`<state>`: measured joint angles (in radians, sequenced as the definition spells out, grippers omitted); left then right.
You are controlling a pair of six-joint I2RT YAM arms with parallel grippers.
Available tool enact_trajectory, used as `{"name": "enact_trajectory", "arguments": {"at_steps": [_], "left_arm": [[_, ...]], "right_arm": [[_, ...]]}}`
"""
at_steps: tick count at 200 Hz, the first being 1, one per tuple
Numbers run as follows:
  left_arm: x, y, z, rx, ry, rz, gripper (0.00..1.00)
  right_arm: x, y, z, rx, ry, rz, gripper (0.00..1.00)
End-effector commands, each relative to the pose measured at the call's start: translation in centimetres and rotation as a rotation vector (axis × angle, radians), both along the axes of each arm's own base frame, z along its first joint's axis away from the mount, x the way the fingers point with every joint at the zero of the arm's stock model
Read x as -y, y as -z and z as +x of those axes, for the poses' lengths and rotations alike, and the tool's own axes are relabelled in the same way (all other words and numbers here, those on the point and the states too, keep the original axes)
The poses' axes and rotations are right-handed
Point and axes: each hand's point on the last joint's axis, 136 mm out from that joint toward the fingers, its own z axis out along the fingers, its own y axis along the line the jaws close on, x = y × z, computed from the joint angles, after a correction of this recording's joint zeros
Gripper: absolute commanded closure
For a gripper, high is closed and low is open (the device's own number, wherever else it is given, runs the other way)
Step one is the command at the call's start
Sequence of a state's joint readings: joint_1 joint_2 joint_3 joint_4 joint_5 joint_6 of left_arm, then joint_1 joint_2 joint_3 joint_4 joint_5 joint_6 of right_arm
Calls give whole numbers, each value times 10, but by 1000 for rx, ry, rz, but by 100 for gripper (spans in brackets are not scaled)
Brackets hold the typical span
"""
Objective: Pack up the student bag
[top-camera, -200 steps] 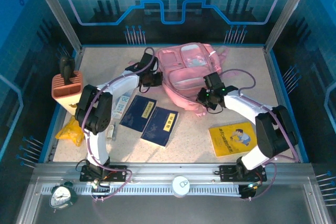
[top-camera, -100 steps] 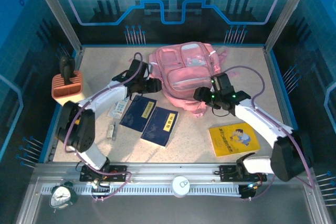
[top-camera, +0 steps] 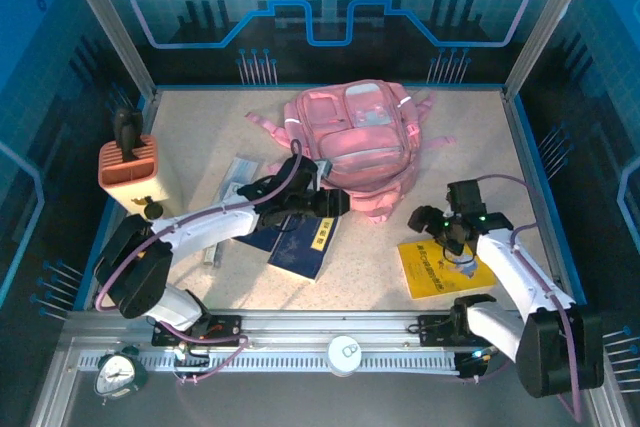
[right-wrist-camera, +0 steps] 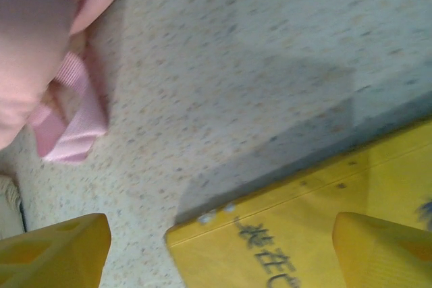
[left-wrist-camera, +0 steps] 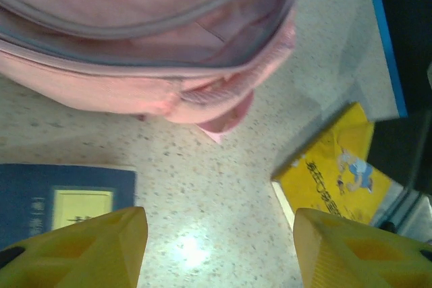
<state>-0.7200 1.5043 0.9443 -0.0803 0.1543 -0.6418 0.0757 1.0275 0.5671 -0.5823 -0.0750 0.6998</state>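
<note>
The soft pink bag [top-camera: 355,142] lies flat at the far middle of the table [top-camera: 200,137], front pockets and pale strips facing up. Its straps splay out on both sides, and a pink loop trails from its near edge.

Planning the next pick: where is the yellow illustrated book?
In the top view, the yellow illustrated book lies flat at near right, beneath the right gripper.

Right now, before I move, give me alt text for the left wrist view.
The left gripper hangs open above speckled table, nothing between its yellow fingers. The pink student bag spans the top edge; a blue book lies lower left, a yellow book at right.
</note>
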Motion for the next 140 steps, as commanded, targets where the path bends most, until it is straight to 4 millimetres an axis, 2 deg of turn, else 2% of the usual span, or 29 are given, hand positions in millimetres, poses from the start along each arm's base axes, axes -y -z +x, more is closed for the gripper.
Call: {"name": "enact_trajectory", "arguments": {"at_steps": [1, 26, 72, 90, 112, 140], "left_arm": [[10, -3, -1, 6, -30, -63, 40], [22, 1, -7, 5, -12, -66, 40], [30, 10, -14, -9, 5, -38, 40], [29, 14, -19, -42, 3, -21, 39], [30, 17, -34, -57, 20, -15, 39], [24, 24, -50, -81, 18, 38, 39]], "right_arm": [[17, 1, 4, 20, 35, 26, 12], [36, 4, 12, 35, 92, 26, 10], [30, 19, 19, 4, 72, 90, 10], [19, 20, 24, 18, 23, 125, 10], [-11, 19, 30, 28, -113, 147, 9], [-38, 27, 33, 2, -206, 188, 12]]}}
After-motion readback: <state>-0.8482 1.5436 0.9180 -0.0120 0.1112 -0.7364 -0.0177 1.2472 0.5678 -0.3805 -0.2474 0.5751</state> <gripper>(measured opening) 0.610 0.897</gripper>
